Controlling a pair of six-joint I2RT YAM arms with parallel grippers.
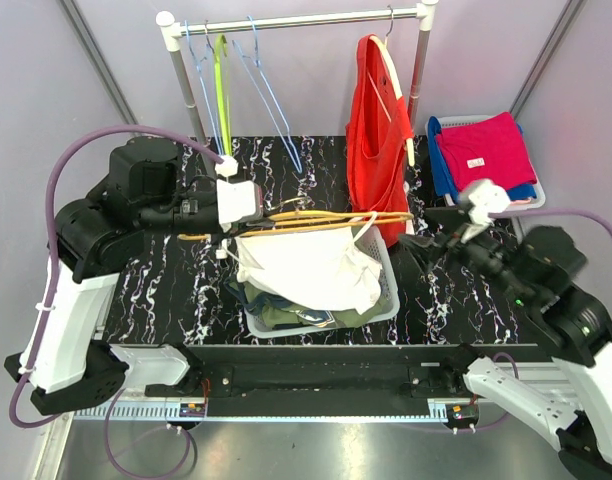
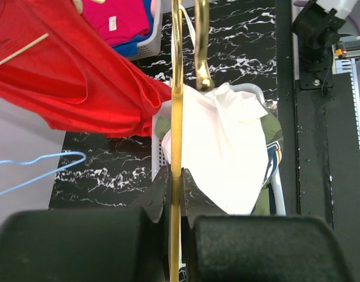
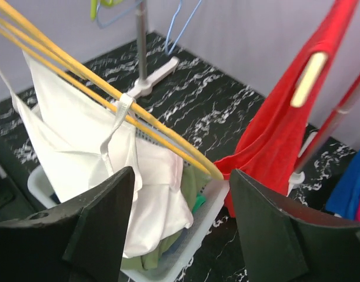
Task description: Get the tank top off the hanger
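A white tank top [image 1: 306,265] hangs from a yellow hanger [image 1: 326,217] held level over the white basket [image 1: 389,292]. My left gripper [image 1: 266,215] is shut on the hanger [image 2: 177,117]'s thin bar, which runs straight between the fingers [image 2: 195,194]. The tank top [image 2: 227,153] drapes down into the basket. In the right wrist view one strap [image 3: 118,123] is looped over the hanger [image 3: 109,91], and the body [image 3: 68,141] sags below. My right gripper [image 3: 183,200] stands open just short of the hanger's right tip, holding nothing; in the top view the right gripper [image 1: 418,243] is beside the basket's right end.
A red garment [image 1: 376,130] hangs on a cream hanger from the white rack [image 1: 296,20], close behind the yellow hanger's tip. Blue wire hangers [image 1: 271,100] and a green one hang at the rack's left. A basket of pink and blue clothes [image 1: 486,155] sits at the back right. Green and dark clothes fill the near basket.
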